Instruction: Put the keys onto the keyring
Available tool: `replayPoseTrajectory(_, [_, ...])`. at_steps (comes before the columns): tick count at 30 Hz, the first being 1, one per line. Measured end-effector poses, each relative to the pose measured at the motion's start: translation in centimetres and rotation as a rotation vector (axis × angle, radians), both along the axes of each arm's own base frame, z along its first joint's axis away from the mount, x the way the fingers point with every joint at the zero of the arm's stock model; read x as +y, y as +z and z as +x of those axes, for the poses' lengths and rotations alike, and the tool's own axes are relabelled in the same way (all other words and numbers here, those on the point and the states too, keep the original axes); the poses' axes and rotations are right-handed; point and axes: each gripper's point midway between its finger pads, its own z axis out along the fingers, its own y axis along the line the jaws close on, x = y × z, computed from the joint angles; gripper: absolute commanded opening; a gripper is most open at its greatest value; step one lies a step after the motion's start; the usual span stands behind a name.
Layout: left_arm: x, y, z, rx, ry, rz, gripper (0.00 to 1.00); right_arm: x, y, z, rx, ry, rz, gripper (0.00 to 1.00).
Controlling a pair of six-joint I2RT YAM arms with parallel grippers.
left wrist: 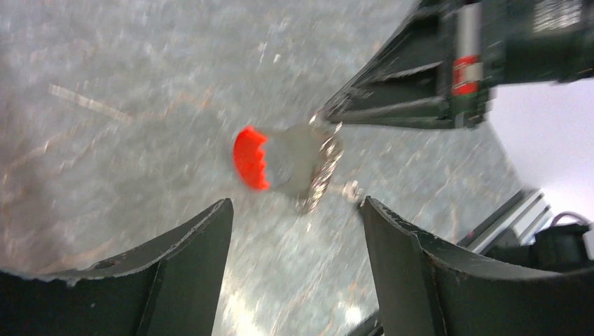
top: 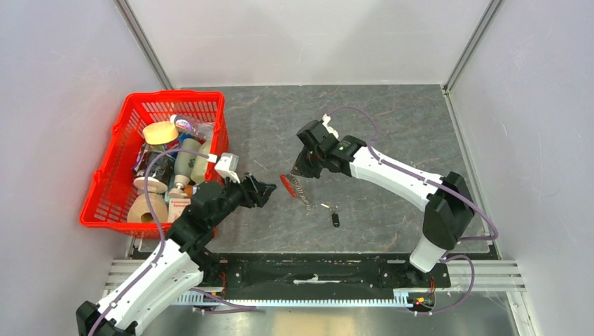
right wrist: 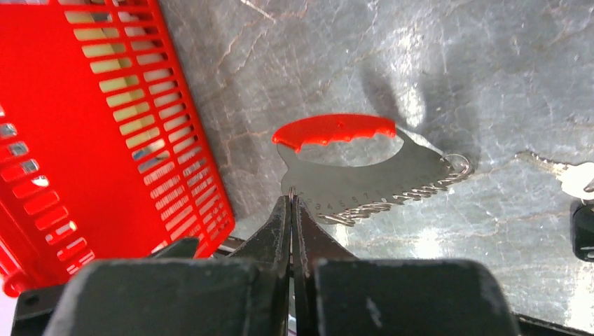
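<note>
- Basket (top: 105, 203): red plastic lattice with slotted walls, at the left of the table (top: 392, 119), piled with bottles and jars.
- Left claw (top: 260, 190): black, with two curved fingers (left wrist: 189, 266) spread wide and nothing between them. It points at the keyring from the left and sits just short of it.
- Keyring (top: 300, 187): a flat grey metal plate with an oblong cut-out. Stamped marks run along one side, and that edge carries a jagged row of small wire rings. A glossy red strip (right wrist: 335, 130), curved and scalloped, caps the opposite side. The keyring is held on edge near the middle of the table, between the two claws; whether it touches the table I cannot tell.
- Right claw (right wrist: 291, 201): black, pinched narrow on a corner of the keyring's plate, close to the ringed edge.
- Keys (top: 335, 215): a tiny silver key joined to a small black oblong fob. They lie flat on the table near the keyring, to its right and apart from it, with neither claw on them.
- Table surface: grey, veined like stone, with a slight sheen.
</note>
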Motion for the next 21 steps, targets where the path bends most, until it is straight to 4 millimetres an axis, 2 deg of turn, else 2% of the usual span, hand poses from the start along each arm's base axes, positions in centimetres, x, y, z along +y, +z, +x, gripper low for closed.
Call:
replayPoseTrajectory(1, [-0.2,-0.3,0.2,0.001,0.001,-0.002,0.74,-0.2,-0.1,0.5,0.003,-0.007,-0.001,0.00])
replayPoseTrajectory(7, [-2.3,5.4,2.1,-0.241,-0.027,-0.148,0.71,-0.3,-0.5,2.9,0.025,-0.031,-0.013,0.00])
replayPoseTrajectory(9, [-2.9,6.1,2.5,-0.276,-0.039,-0.157,0.68,-0.2,-0.7,3.4,0.036,-0.034,-0.026,0.00])
replayPoseTrajectory(16, [-6.1,6.5,2.9,-0.331,-0.119,-0.132,0.59,-0.8,-1.0,3.1,0.081,-0.044,-0.068,0.00])
replayPoseTrajectory(21, [-6.3,7.2,2.9,-0.388,-0.132,-0.108,0.56,-1.3,-1.0,2.7,0.102,-0.064,-0.077,0.00])
